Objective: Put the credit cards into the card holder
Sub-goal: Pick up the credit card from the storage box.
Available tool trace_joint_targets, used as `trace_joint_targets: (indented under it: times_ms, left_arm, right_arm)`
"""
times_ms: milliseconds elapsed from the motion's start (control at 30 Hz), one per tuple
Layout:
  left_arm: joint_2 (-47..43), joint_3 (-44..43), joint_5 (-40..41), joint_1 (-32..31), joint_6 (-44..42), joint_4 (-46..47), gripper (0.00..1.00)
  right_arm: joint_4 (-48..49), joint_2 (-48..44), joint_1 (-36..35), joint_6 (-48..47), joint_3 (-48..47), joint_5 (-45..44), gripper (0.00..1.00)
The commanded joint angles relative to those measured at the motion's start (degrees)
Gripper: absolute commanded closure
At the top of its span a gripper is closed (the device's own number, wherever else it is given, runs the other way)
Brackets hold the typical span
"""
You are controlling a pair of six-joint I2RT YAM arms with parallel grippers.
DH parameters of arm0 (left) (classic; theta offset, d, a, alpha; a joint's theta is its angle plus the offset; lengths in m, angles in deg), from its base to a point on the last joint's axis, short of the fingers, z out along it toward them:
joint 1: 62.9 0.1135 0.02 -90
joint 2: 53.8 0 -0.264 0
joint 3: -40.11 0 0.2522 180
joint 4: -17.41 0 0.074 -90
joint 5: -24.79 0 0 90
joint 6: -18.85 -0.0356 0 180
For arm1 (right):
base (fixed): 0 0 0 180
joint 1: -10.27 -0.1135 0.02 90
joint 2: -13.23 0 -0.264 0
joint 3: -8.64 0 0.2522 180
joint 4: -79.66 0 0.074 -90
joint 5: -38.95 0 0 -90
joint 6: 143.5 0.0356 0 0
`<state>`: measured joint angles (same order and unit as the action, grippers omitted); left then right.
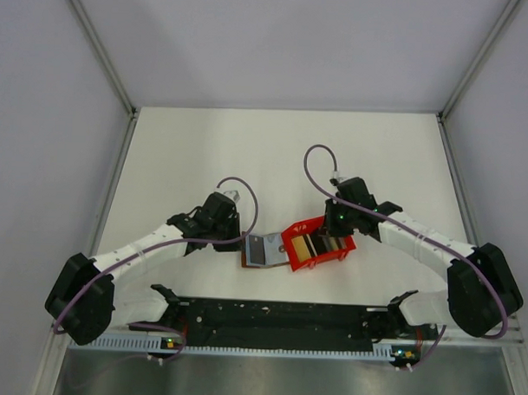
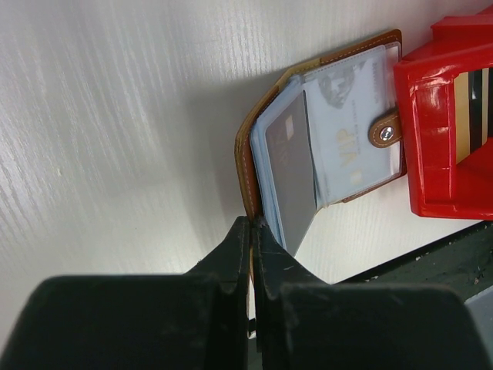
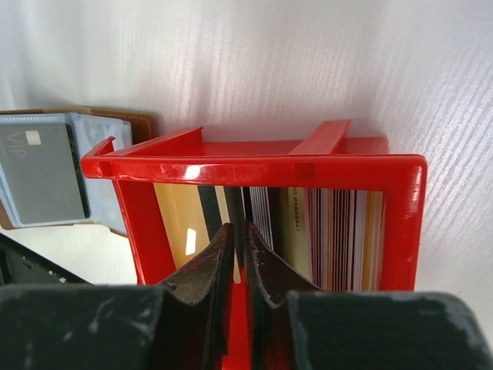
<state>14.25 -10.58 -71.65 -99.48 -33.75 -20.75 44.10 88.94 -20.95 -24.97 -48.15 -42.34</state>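
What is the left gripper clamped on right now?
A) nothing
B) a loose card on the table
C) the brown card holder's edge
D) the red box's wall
C: the left gripper is shut on the brown edge of the open card holder, which lies beside the red box.
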Motion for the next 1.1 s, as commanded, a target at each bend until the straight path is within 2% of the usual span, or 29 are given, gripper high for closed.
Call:
trace_joint_targets:
  times_ms: [0, 233, 600, 833, 1067]
  left_arm:
    - [0.6, 0.5, -0.8, 0.0, 0.6, 3.0, 1.0]
    - [0.8, 0.0, -1.0, 0.0, 0.8, 3.4, 1.0]
    - [0.7, 0.5, -0.9, -0.1, 0.6, 3.1, 1.0]
    - [0.7, 0.5, -0.8, 0.0, 0.6, 3.0, 1.0]
    - [0.7, 0.3, -0.8, -0.1, 0.5, 3.0, 1.0]
  right_arm:
    - [1.2, 0.0, -0.2, 0.0, -0.5, 4.3, 0.91]
    - [2.6, 0.0, -1.6, 1.3, -0.8, 6.1, 0.91]
    - [3.3, 5.0, -3.9, 2.3, -1.1, 4.7, 0.9]
    - [1.0, 4.8, -5.0, 1.4, -2.1, -1.2, 0.87]
    - [-4.3, 3.1, -8.1, 0.6, -4.8, -11.7, 0.87]
